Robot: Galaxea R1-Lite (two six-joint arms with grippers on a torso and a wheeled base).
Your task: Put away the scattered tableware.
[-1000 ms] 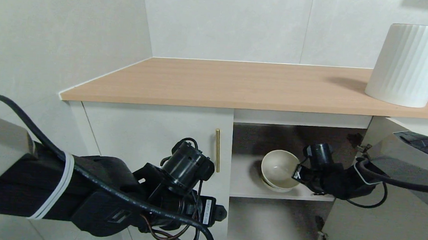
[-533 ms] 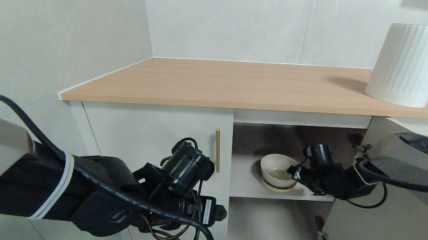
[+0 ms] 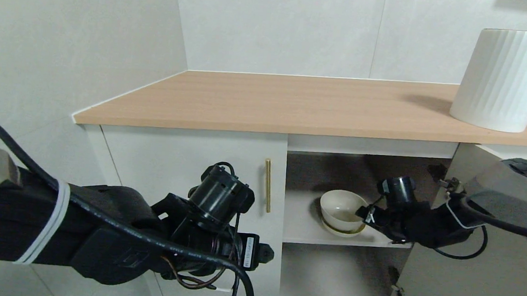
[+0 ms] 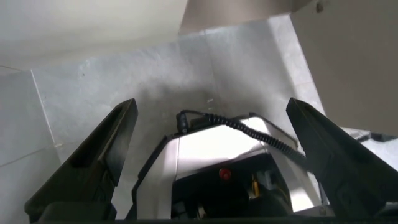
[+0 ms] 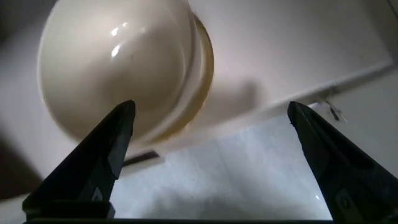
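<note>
bowl sat stacked on 1 dish, cabinet shelf | right gripper at its 3 o'clock, fingers spread, empty | left gripper open at 8 o'clock | judged best: retreat level toward 3 o'clock, avoiding rim

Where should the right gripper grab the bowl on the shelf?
Probably the rim section nearest the right gripper, one finger inside, one outside, coming through the open cabinet front. The bowl sits upright, stacked on a shallow dish, so its wall is exposed.
</note>
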